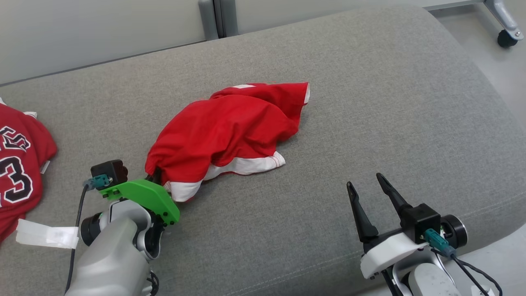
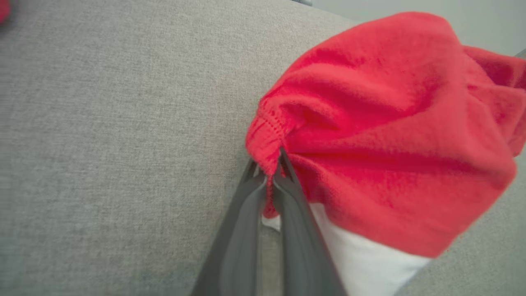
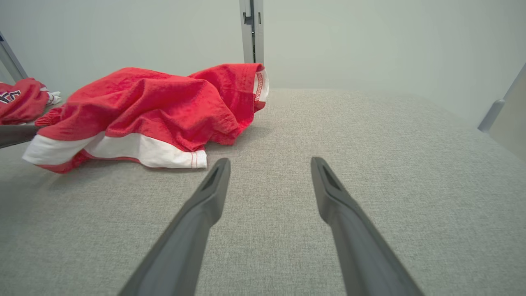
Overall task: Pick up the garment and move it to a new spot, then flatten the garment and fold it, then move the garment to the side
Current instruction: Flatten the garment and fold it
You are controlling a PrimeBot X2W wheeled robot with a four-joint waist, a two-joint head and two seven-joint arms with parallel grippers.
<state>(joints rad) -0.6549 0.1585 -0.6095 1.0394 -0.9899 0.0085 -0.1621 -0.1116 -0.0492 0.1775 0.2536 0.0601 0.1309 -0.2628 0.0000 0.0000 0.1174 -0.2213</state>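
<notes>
Looking at a crumpled red garment (image 1: 230, 131) with white trim, lying on a grey cushion (image 1: 370, 102), a bit left of centre. Bunched into a low mound — white band along the near edge, white-edged opening at the far right end.

Gripping it with the left gripper (image 2: 269, 168): fingers pressed together on a gathered fold of red hem at the near-left corner, cloth pinched right between the tips, white band just right of the fingers. Cannot tell whether that corner is off the cushion or resting on it. In the head view, tips mostly hidden under a green bracket (image 1: 144, 195) and the cloth itself.

Have the right gripper (image 1: 364, 179) at near right, well apart from the garment — fingers spread wide, nothing between them, bare cushion underneath, pointing toward the far side.

Also seeing a second red jersey (image 1: 16, 164) with black-and-white lettering at the left edge of the cushion, apart from the garment. White tape tag (image 1: 47, 236) by the left arm's cable. Grey upright post (image 1: 215, 18) beyond the far edge of the cushion, black caster (image 1: 506, 39) on the floor at far right.
</notes>
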